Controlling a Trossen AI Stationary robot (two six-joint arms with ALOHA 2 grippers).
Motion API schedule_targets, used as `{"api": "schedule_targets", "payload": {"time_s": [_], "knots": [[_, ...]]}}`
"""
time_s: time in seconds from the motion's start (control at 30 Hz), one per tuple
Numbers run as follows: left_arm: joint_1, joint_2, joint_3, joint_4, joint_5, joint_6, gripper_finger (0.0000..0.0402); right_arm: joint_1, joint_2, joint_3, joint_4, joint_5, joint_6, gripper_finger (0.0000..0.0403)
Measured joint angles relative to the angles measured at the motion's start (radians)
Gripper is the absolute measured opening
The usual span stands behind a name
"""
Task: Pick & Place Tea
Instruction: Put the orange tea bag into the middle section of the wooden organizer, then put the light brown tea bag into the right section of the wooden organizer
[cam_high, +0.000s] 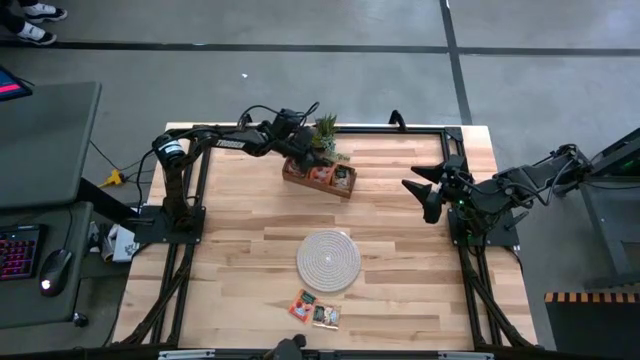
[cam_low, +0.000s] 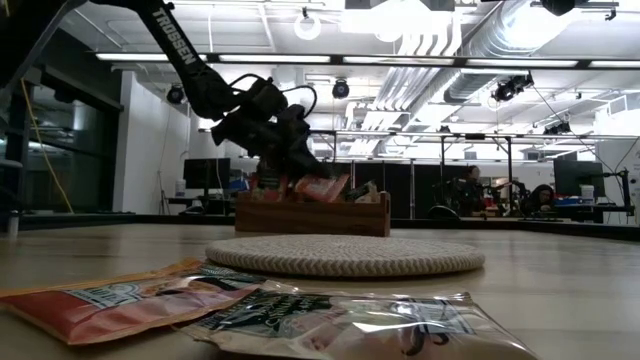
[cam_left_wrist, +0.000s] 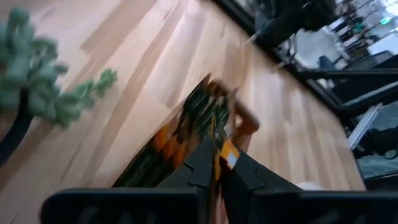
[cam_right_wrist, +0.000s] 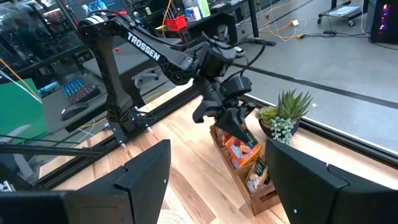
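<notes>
Left gripper (cam_left_wrist: 217, 163) clamped on a tea sachet (cam_left_wrist: 186, 134), over the wooden tray (cam_high: 318, 180) w/ several sachets already in. Two more sachets (cam_high: 314, 309) wait near the table's front edge, by the round mat (cam_high: 328, 260). Right gripper (cam_high: 424, 195) idle at the right edge, fingers apart.

A wooden tray (cam_high: 345, 190) sits beside a potted plant (cam_high: 326, 130); a round woven mat (cam_high: 328, 261) lies mid-table.

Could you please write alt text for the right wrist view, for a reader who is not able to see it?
The left claw holds an orange tea sachet just above a wooden tray of sachets, beside a small potted plant. The right claw's own two dark fingers stand wide apart in the foreground, empty, above the light wooden table.
</notes>
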Motion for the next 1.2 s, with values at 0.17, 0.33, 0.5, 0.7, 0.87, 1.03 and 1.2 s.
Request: {"api": "schedule_targets", "payload": {"time_s": [0.17, 0.33, 0.5, 0.7, 0.87, 1.03, 1.2], "knots": [[0.000, 0.000, 0.000, -0.072, -0.045, 0.039, 0.0059, 0.000, 0.000, 0.000, 0.000, 0.000, 0.000, 0.0257], [0.000, 0.000, 0.000, -0.027, -0.048, 0.041, 0.0089, 0.000, 0.000, 0.000, 0.000, 0.002, -0.001, 0.0257], [0.001, -0.001, 0.002, 0.003, -0.047, 0.035, 0.0113, 0.000, 0.000, 0.000, 0.000, 0.002, -0.001, 0.0257], [0.031, -0.002, 0.092, -0.015, 0.063, 0.020, 0.0139, 0.000, 0.000, 0.000, -0.001, -0.018, 0.001, 0.0257], [0.072, -0.004, 0.197, -0.102, 0.207, -0.030, 0.0142, 0.000, 0.000, 0.000, -0.001, -0.043, 0.003, 0.0257], [0.094, -0.112, 0.251, -0.200, 0.220, -0.006, 0.0143, 0.000, 0.000, 0.000, -0.001, -0.087, 0.000, 0.0257], [0.080, -0.282, 0.246, -0.307, 0.176, 0.025, 0.0143, 0.000, 0.000, 0.000, -0.002, -0.135, -0.010, 0.0257]]}}
